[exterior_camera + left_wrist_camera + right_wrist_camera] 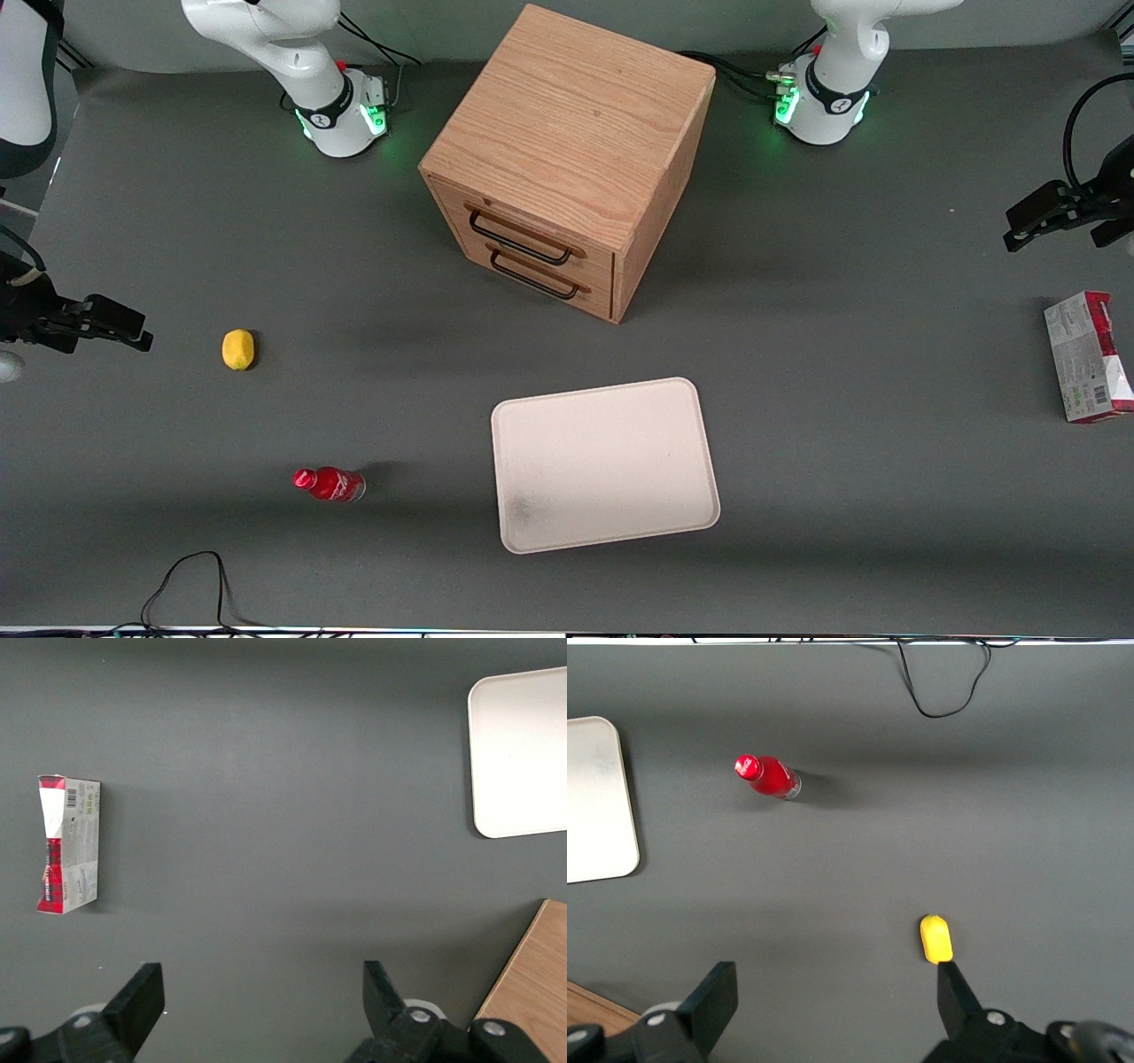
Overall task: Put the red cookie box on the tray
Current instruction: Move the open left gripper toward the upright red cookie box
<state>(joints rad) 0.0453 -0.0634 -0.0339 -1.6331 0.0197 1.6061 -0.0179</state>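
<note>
The thin red cookie box (1089, 357) with a white-grey barcode panel is seen lying on the dark grey table (842, 425) at the working arm's end, its long axis running roughly from the arm bases toward the front camera, the barcode at the nearer end. It is well apart from the large cream-white rectangular tray (605, 464), which lies in front of the wooden drawer cabinet (567, 159). The black two-finger gripper (257, 992) is held above the table, farther from the camera than the box, its jaws wide apart and holding nothing.
</note>
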